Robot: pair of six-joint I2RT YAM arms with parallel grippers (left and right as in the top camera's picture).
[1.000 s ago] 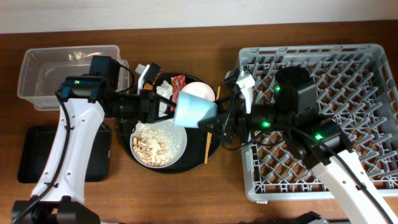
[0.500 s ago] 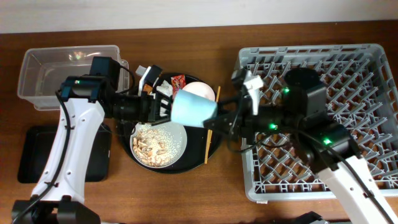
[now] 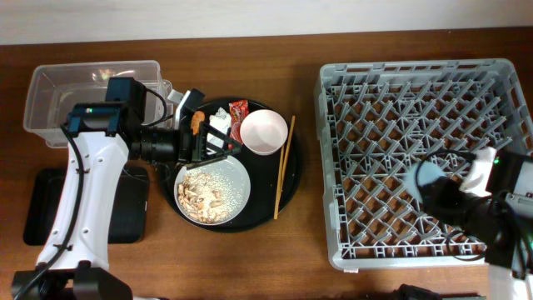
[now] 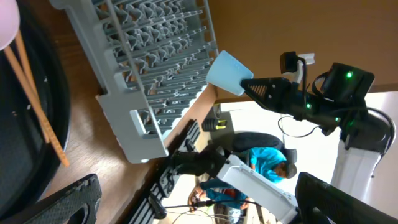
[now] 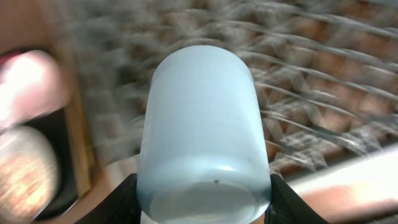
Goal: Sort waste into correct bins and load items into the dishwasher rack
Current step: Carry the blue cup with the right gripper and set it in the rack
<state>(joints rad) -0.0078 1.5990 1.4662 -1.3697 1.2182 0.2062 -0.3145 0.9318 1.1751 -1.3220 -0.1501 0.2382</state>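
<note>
In the right wrist view my right gripper (image 5: 202,202) is shut on the light-blue cup (image 5: 202,130), a finger pressed on each side, above the blurred grey dishwasher rack (image 5: 311,74). The left wrist view shows the same cup (image 4: 228,73) held in the air past the rack (image 4: 155,62). My left gripper (image 3: 218,142) hangs open and empty over the round black tray (image 3: 291,187), beside the white tissue (image 3: 218,123) and an orange stick (image 3: 196,122). On that tray lie the red wrapper (image 3: 239,108), white bowl (image 3: 264,131), chopsticks (image 3: 283,167) and a plate (image 3: 241,179) of rice scraps (image 3: 204,196).
The clear tub (image 3: 67,100) stands at the back left. The shallow black tray (image 3: 37,212) lies at the front left, partly under my left arm. My right arm (image 3: 483,204) covers the rack's front right part (image 3: 400,83); the cup is partly hidden there from overhead.
The cup passed from my left gripper to my right one. The left jaws opened and drew back left. The right arm swung the cup right, over the rack.
</note>
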